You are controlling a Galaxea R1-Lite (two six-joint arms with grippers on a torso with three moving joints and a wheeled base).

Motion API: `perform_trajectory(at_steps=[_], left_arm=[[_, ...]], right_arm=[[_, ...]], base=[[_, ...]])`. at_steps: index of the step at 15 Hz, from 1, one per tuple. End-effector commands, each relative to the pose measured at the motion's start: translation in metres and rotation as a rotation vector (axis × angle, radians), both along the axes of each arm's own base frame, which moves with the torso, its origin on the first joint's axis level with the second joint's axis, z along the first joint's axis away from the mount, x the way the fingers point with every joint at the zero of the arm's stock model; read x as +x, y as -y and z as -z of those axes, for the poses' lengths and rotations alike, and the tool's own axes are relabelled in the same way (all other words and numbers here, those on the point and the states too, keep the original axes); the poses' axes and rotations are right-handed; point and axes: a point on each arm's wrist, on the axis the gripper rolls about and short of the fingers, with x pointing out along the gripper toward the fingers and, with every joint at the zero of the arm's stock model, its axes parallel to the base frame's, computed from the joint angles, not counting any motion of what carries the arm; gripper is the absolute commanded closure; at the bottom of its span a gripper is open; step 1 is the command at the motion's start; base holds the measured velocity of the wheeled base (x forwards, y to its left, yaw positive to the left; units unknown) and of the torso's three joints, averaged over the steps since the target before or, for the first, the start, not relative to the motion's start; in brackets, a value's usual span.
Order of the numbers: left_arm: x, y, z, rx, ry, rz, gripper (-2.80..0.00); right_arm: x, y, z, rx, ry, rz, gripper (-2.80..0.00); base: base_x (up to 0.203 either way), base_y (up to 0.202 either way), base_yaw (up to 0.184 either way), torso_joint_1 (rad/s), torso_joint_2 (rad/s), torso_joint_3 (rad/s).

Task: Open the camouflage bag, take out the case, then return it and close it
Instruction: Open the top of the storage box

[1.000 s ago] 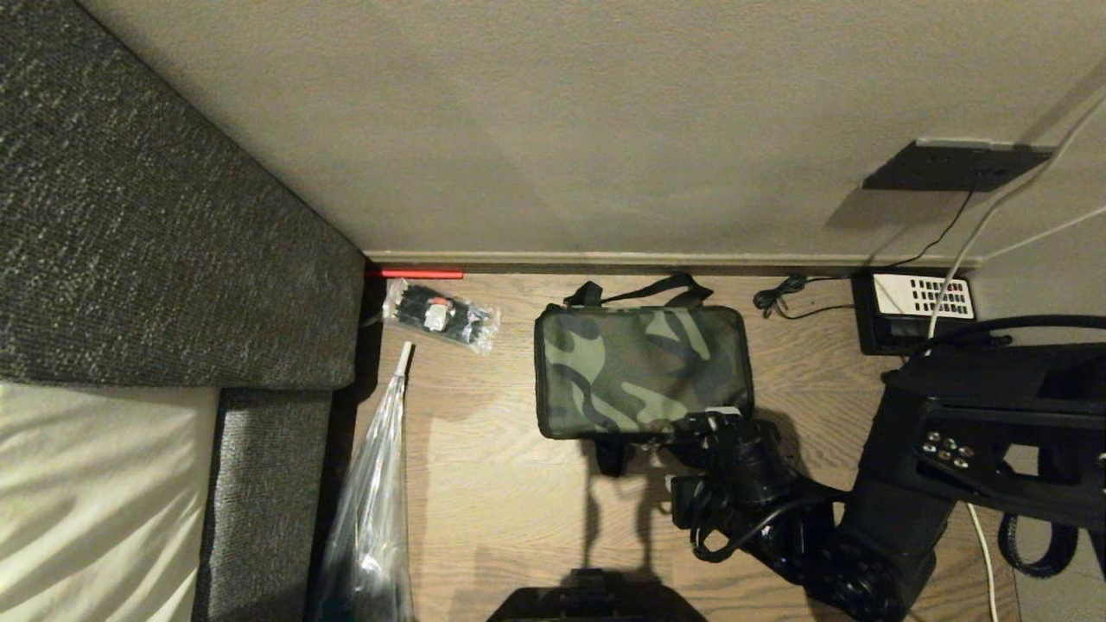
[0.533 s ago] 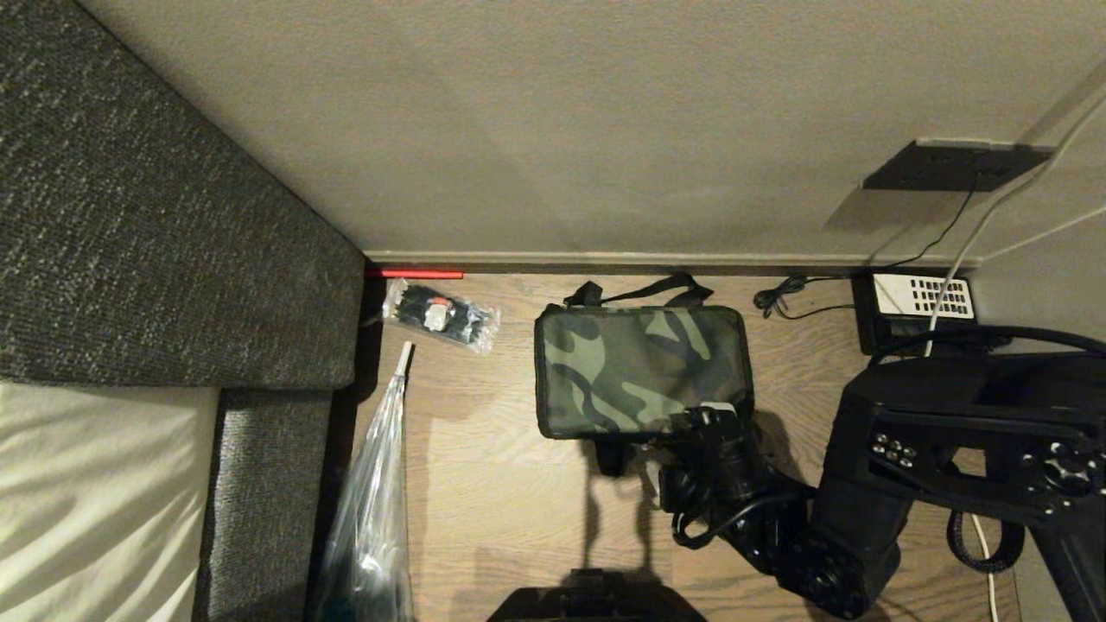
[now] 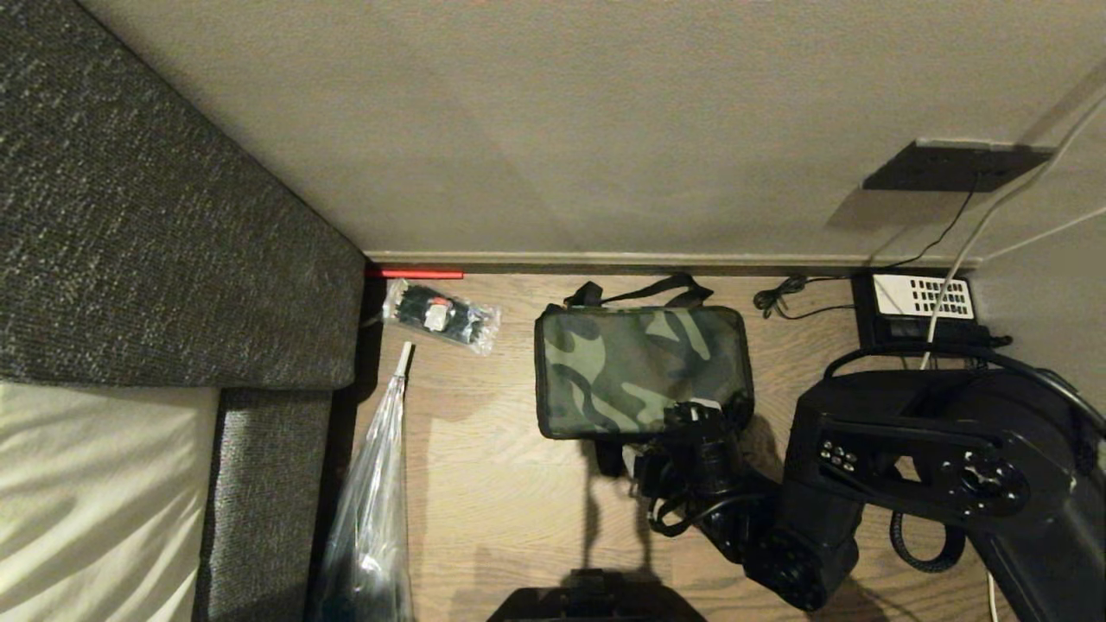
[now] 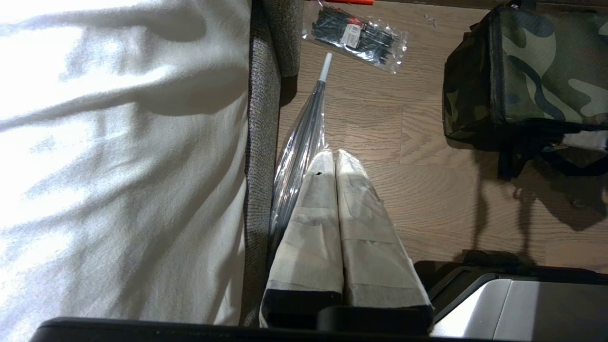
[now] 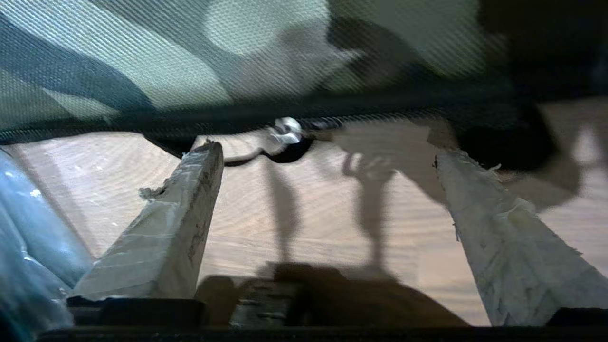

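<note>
1. The camouflage bag [image 3: 635,367] is made of matt woven cloth; a fine weave is seen up close, and a small shiny metal zip pull [image 5: 287,129] is noted at its lower seam.
2. The floor [image 3: 510,484] is laid in smooth wood-grain planks with a low sheen.
3. The left gripper [image 4: 334,159] is wrapped in pale, creased tape.
4. The right gripper [image 5: 327,152] is wrapped likewise, frayed at the tips.
5. The sofa [image 3: 130,242] is covered in coarse grey fabric.
6. The packet of ties [image 3: 441,315] is glossy clear plastic.
</note>
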Motion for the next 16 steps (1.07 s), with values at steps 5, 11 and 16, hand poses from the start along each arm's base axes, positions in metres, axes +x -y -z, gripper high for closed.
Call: perform_trajectory(at_steps=[5,11,16], left_arm=[[0.0,0.0,0.0,0.0,-0.003,-0.001,0.0],[0.0,0.0,0.0,0.0,-0.003,-0.001,0.0],[0.0,0.0,0.0,0.0,-0.003,-0.001,0.0]], right_arm=[[0.02,0.002,0.004,0.039,0.016,-0.056,-2.8],[0.035,0.025,0.01,-0.031,0.03,-0.069,-2.8],[0.035,0.024,0.009,-0.025,0.035,-0.068,0.0]], base=[[0.0,0.0,0.0,0.0,0.0,0.0],[0.0,0.0,0.0,0.0,0.0,0.0],[0.0,0.0,0.0,0.0,0.0,0.0]])
